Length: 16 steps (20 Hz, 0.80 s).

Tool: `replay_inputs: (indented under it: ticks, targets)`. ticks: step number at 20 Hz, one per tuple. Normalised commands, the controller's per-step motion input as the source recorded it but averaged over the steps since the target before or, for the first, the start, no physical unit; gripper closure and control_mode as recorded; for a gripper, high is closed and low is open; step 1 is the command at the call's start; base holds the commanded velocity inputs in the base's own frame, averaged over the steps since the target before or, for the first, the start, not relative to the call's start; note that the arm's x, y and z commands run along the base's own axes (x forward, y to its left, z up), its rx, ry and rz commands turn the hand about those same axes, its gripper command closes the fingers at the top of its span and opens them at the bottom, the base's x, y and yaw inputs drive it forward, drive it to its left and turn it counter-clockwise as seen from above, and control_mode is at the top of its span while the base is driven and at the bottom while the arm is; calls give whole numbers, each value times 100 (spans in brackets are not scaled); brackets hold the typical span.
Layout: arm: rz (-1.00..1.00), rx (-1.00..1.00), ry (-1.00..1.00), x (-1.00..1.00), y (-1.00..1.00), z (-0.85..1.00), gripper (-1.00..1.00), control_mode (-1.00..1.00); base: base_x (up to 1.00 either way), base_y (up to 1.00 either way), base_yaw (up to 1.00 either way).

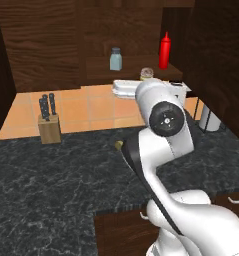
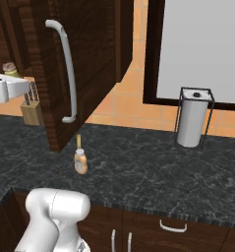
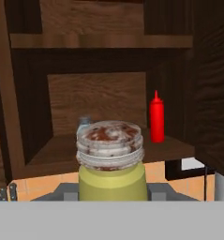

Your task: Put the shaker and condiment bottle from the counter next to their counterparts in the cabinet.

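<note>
My gripper (image 3: 112, 191) is shut on the shaker (image 3: 111, 159), a yellow-green cylinder with a silvery, stained cap. It is held upright in front of the open cabinet (image 1: 46, 40), just before the shelf edge. From the left base the shaker (image 1: 147, 74) shows above the white hand; from the right base the shaker (image 2: 11, 69) shows at the far left. On the shelf (image 3: 62, 152) stand the pale blue-grey shaker (image 1: 115, 59) and the tall red bottle (image 3: 156, 119). The squat orange condiment bottle (image 2: 80, 161) stands on the black counter (image 2: 153, 172), partly behind my arm in the left base view.
The open cabinet door (image 2: 84, 69) with its long pale handle (image 2: 67, 74) hangs over the counter just left of the condiment bottle. A knife block (image 1: 49, 120) stands at the back left. A paper towel holder (image 2: 192, 120) stands at the back right.
</note>
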Motion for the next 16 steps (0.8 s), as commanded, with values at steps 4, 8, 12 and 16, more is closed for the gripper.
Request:
replay_inputs:
  ticks: [4, 8, 12, 16]
  targets:
    - [17, -4, 14, 15, 19, -2, 100, -100, 0, 0, 0]
    - [13, 0, 0, 10, 0, 17, 100, -100, 0, 0, 0]
    - [10, 0, 0, 14, 0, 16, 100, -100, 0, 0, 0]
    - [7, 1, 3, 19, -10, 6, 100, -100, 0, 0, 0]
